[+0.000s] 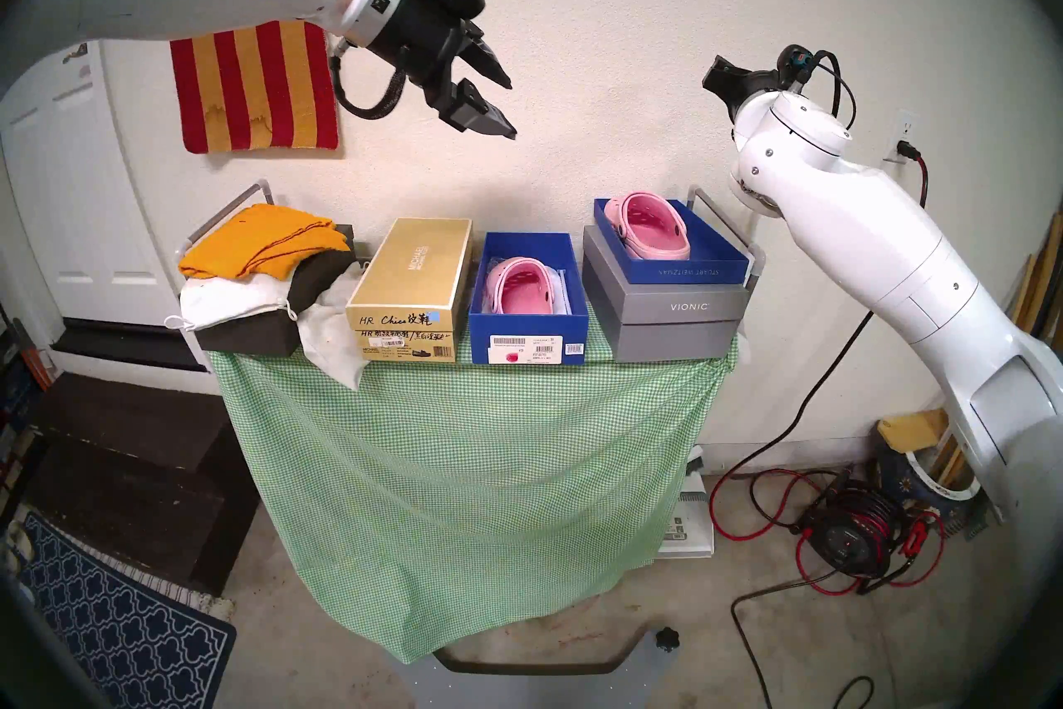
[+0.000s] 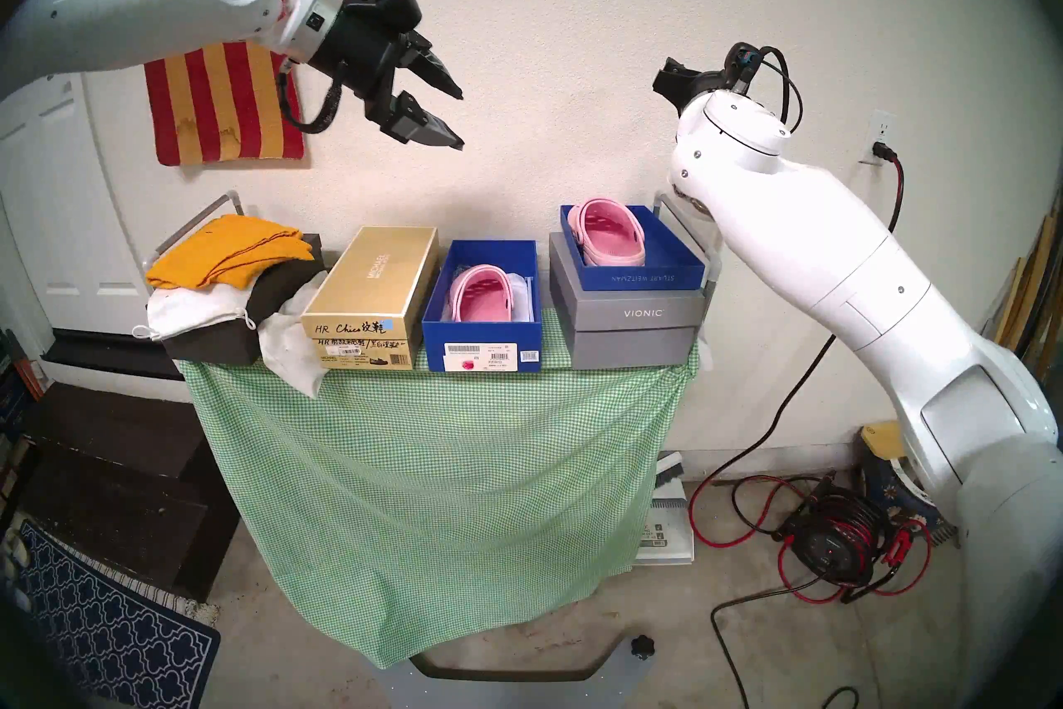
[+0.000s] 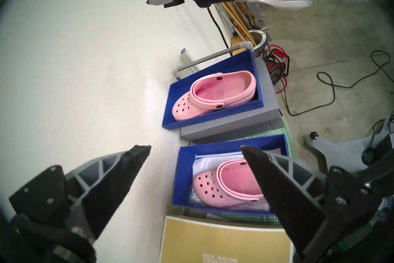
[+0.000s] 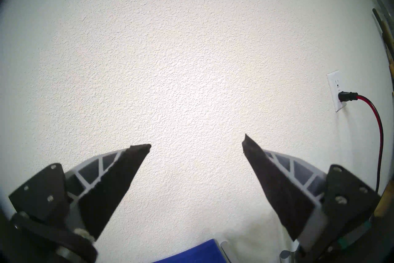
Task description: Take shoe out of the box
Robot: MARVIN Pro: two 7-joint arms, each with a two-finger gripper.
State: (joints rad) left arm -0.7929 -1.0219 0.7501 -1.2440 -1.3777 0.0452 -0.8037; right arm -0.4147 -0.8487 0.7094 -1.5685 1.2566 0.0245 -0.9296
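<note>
the pink clog lies in the deep blue box at the middle of the worktop, toe toward the wall, on white tissue paper. the left end effector hangs well above it with its jaws spread wide and empty, angled down toward the box. the right end effector is also wide and empty, facing bare wall, well apart from the shoes.

the main risk, as i judge it, is picking the wrong shoe: a second pink clog sits in the shallow blue lid on top of the grey vionic box, just beside the target. a descent that drifts to the robot's right could land there instead. the box is narrow and its cardboard walls stand above the clog, so wide jaws may catch a rim and drag or tip the light box, which stands near the worktop's front edge. the gold box stands just beside it on the other side, leaving little room for a finger outside the wall.

the clog looks like soft moulded foam, rounded, smooth, perforated at the toe, with a thin heel strap; it may squash or slip in a pinch across the toe. the tissue could cling and lift with it. the green checked cloth hangs loose and could let the box slide.
</note>
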